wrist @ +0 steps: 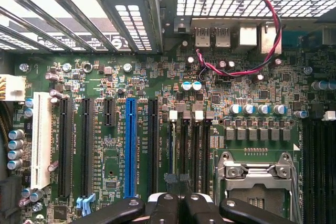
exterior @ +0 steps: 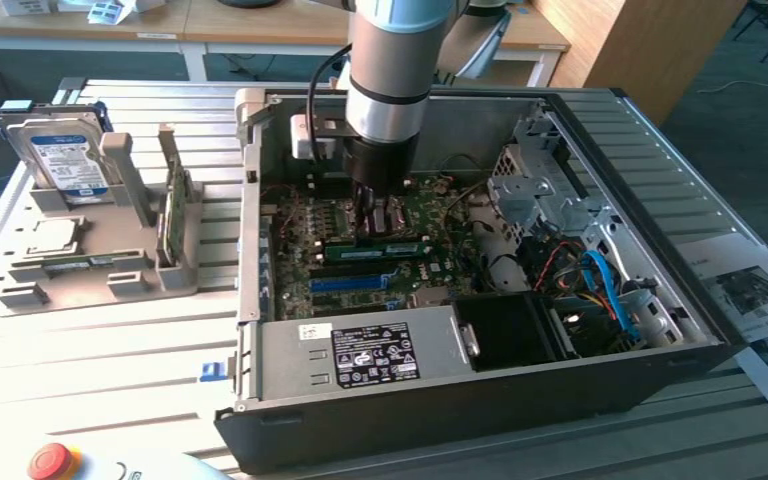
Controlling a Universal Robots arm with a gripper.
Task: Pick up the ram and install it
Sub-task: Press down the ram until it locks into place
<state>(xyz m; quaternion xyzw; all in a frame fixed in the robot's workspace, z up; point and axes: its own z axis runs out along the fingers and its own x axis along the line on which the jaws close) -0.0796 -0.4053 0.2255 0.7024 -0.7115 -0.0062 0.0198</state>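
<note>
the pincer (wrist: 176, 203) is clenched, hovering low over the motherboard (wrist: 236, 103) inside the case. the ram (exterior: 387, 242) lies in its slot just beside the fingertips; pressing it home seems the step, calling for firm, even seating.

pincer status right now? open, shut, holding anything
pincer: shut, fingers together low over the motherboard inside the computer case; nothing visible between them.

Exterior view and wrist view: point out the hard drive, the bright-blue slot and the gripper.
hard drive (exterior: 64, 155), exterior view, on its label face.
bright-blue slot (wrist: 129, 148), wrist view, on the middle of its length.
gripper (wrist: 178, 199), wrist view, where the closed black fingers meet.
</note>
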